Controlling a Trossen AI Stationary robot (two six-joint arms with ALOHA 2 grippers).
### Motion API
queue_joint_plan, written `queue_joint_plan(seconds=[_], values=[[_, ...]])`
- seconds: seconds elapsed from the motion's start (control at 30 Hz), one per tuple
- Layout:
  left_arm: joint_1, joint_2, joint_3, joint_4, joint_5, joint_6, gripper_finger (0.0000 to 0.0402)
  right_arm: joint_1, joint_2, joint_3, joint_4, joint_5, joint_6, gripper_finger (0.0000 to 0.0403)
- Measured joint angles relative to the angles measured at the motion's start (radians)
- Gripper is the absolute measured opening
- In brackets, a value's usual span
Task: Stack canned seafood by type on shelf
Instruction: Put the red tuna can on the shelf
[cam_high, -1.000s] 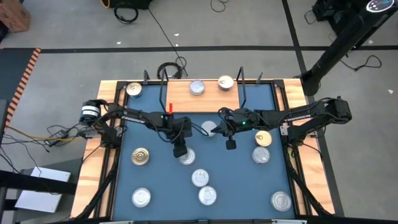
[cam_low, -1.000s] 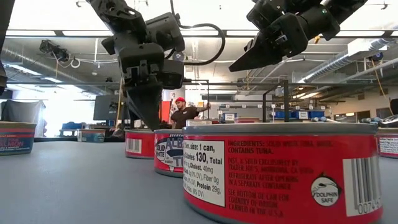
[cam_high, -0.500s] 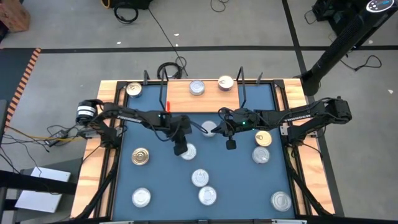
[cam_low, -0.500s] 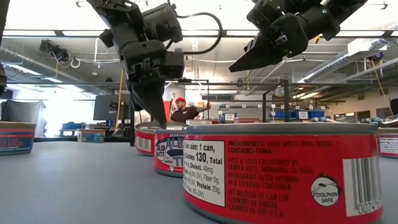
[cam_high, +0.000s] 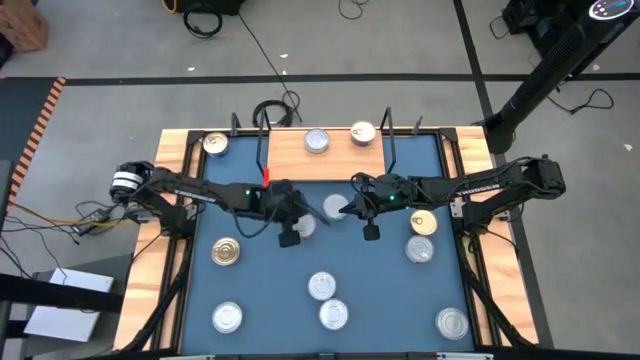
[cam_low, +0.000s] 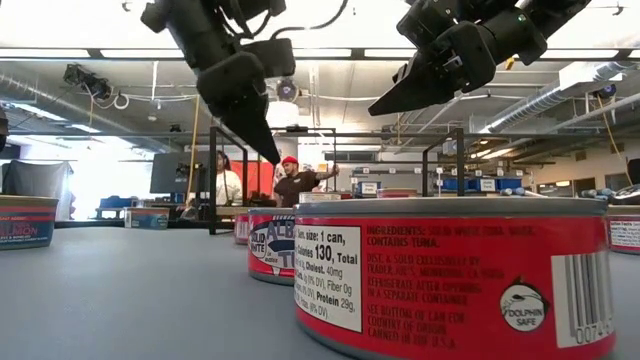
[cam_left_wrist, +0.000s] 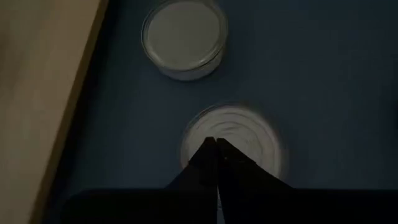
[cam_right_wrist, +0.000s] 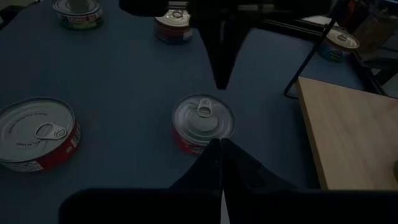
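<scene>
High view: we see L end effector (cam_high: 289, 238) & R end effector (cam_high: 371, 232) both pinched closed, empty, above tabletop (cam_high: 260, 290) cans, near shelf (cam_high: 290, 160).

Even overhead light fills the high view, leaving soft, short shadows on the blue surface (cam_high: 270, 300). In the low view, bright ceiling panels and a window at far left wash out, and the nearest can (cam_low: 455, 275) looms large yet readable. Both wrist views are dim; the left one is murky, its pale lids (cam_left_wrist: 185, 37) softly blurred.
</scene>
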Motion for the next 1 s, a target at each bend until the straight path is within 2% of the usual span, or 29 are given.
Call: queue_joint_plan(seconds=[0.13,0.3,0.43,0.6,0.7,0.8,1.0], values=[[-0.049,0.0,0.0,0.001,-0.068,0.011,0.0,0.0,0.0,0.0,0.0,0.0,0.0,0.001],[-0.095,0.0,0.0,0.0,-0.038,0.016,0.0003,0.0,0.0,0.0,0.0,0.0,0.0,0.001],[-0.13,0.007,0.0,-0.015,0.028,0.076,0.0028,0.0,0.0,0.0,0.0,0.0,0.0,0.001],[-0.164,0.062,0.0,-0.027,0.039,0.151,0.0074,0.0,0.0,0.0,0.001,0.0,0.0,0.001],[-0.166,0.103,0.0,-0.024,0.008,0.191,0.0095,0.0,0.0,0.0,0.002,0.0,0.0,0.001],[-0.158,0.123,0.0,-0.023,-0.032,0.194,0.0106,0.0,0.0,0.0,0.002,0.0,0.0,0.001],[-0.149,0.152,0.0,-0.039,-0.031,0.209,0.0105,0.0,0.0,0.0,0.003,0.0,0.0,0.001]])
